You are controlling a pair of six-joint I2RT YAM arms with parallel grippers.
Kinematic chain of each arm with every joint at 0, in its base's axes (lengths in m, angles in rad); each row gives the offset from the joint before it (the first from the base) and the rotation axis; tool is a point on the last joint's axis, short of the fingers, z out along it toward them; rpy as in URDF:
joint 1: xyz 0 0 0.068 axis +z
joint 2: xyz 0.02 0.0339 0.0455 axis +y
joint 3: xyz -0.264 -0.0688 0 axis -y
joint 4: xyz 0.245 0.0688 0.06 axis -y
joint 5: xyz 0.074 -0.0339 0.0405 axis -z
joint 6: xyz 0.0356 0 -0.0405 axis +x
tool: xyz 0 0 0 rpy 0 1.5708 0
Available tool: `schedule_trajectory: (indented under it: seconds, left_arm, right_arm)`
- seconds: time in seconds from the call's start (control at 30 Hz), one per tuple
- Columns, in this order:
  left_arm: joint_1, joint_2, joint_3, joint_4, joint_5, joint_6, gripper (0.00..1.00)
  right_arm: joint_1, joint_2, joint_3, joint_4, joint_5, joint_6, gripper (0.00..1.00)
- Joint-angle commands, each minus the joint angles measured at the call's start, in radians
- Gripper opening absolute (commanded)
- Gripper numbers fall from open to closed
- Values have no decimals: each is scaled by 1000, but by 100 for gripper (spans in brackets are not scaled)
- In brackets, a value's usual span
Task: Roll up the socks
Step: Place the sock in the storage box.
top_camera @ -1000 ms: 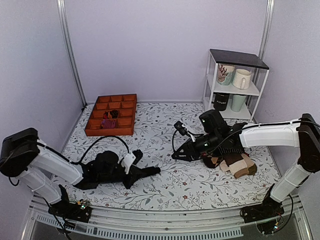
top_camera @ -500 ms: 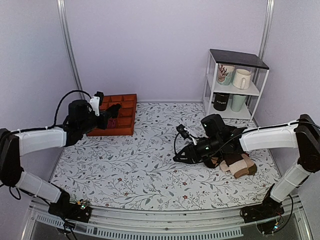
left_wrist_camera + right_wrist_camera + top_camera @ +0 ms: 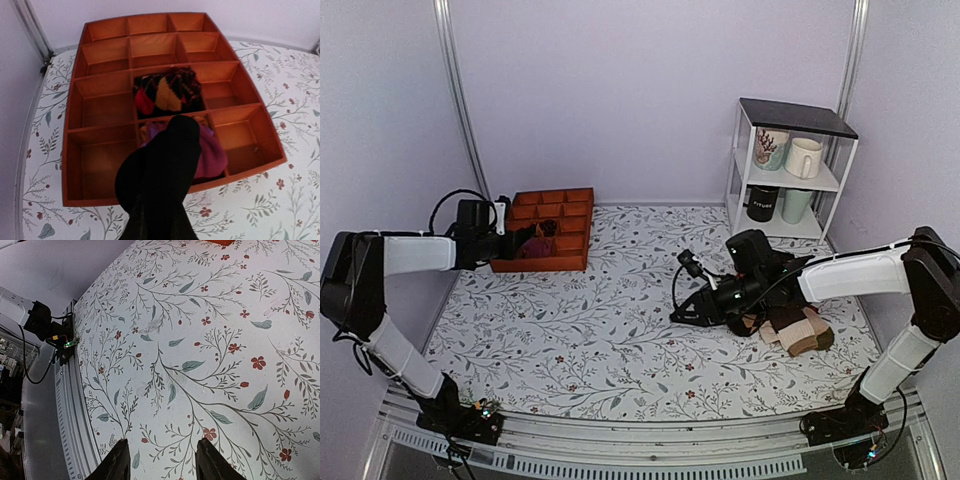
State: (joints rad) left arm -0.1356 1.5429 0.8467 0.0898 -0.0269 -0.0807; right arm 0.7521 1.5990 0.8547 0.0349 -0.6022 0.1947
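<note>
Right arm: it reaches low across the flowered surface (image 3: pixel 620 370) toward the middle. The right pincer (image 3: pixel 162 450) is released. In the wrist view its two fingers (image 3: pixel 120 462) stand apart with only bare patterned cloth between them, and nothing is gripped. Just beside this arm, on its right, lies a heap of brown and tan fabric (image 3: pixel 798 332). Whether the arm touches the heap cannot be told.

Left arm: it is stretched out to the far left of the surface, at the orange tray (image 3: pixel 75 150). The left pincer (image 3: pixel 508 245) is clenched on the socks (image 3: pixel 162 170), which project from it as one thick black bundle. The pincer's own fingertips show at the bottom edge of the wrist view, closed on the fabric. No stripes show on the bundle.

Location of the socks: they are held over the near edge of the tray, above the middle compartment of its nearest row. That compartment holds a purple fabric item (image 3: pixel 212 155). Contact between the socks and this item cannot be determined. The compartment directly behind holds a red, yellow and black bundle (image 3: pixel 167 92). The other compartments visible in the wrist view show only bare orange floor.

Far right: a white shelf unit (image 3: pixel 740 160) with a dark top stands at the back corner. The upper shelf carries a patterned mug (image 3: pixel 770 148) and a white mug (image 3: pixel 804 157). The lower shelf carries a black mug (image 3: pixel 761 203) and a pale green mug (image 3: pixel 796 205).
</note>
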Motion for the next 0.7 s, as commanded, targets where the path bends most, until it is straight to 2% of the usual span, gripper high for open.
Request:
schedule_trajectory:
  seconds: [0.0, 0.1, 0.23, 0.47, 0.67]
  left_arm:
    - [74, 18, 34, -38, 26, 81, 0]
    - [107, 58, 51, -74, 22, 146, 0]
    - [163, 143, 106, -129, 121, 155, 0]
    - [172, 227, 201, -186, 64, 171, 0]
    - [175, 321, 328, -331, 61, 212, 0]
  right_arm:
    - [-15, 33, -24, 43, -33, -10, 46]
    - [-22, 40, -34, 55, -51, -11, 46]
    - [-26, 45, -47, 68, -66, -8, 46]
    - [-36, 64, -57, 78, -87, -6, 45]
    - [-43, 78, -62, 85, -103, -3, 45]
